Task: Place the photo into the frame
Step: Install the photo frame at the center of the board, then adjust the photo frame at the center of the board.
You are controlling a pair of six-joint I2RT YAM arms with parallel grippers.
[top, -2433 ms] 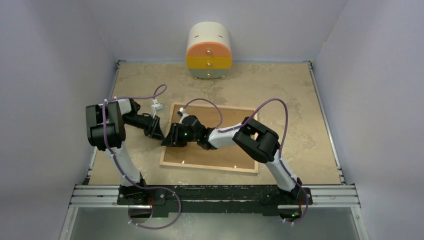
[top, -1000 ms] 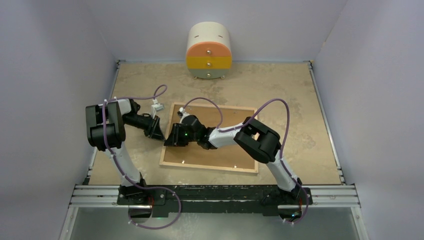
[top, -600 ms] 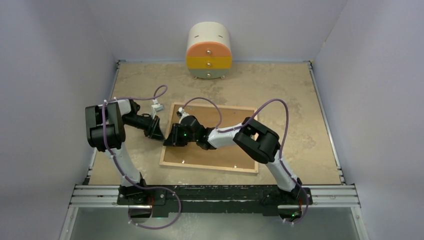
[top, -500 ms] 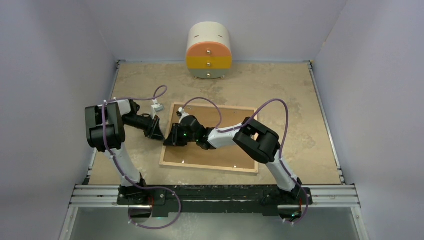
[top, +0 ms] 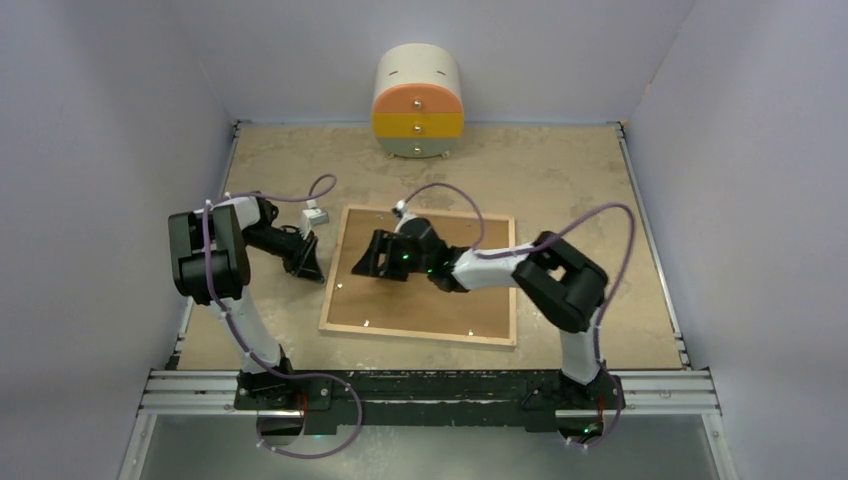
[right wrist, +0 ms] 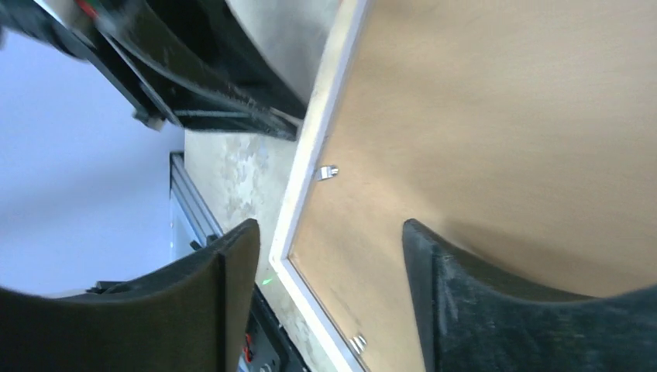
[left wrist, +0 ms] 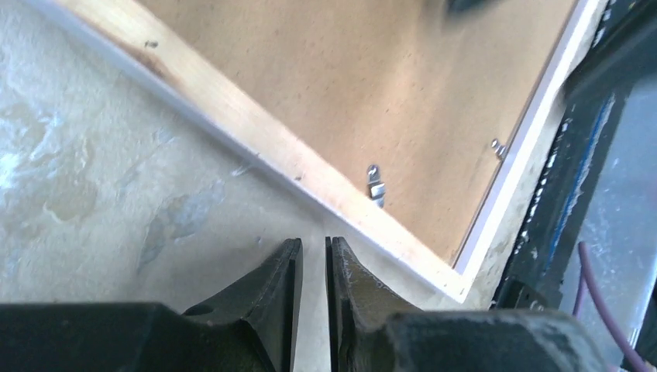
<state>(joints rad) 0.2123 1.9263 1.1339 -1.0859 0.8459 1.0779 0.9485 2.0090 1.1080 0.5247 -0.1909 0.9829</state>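
Lying back-up at mid-table, backing board (top: 440, 305) set in it: the frame (top: 420, 335), long axis left to right. Over its far-left part, nearer: right gripper (top: 360, 266), jaws apart, empty. Just left of its rim: left gripper (top: 316, 273), closed on nothing. No photo in view.

- top external: high behind the arm bases (top: 270, 385), looking down over the whole table (top: 600, 200).
- left wrist: close, left of the frame (left wrist: 256, 139), facing right.
- right wrist: close above it, facing left.
- both share its left rim (right wrist: 321, 132), two clips.
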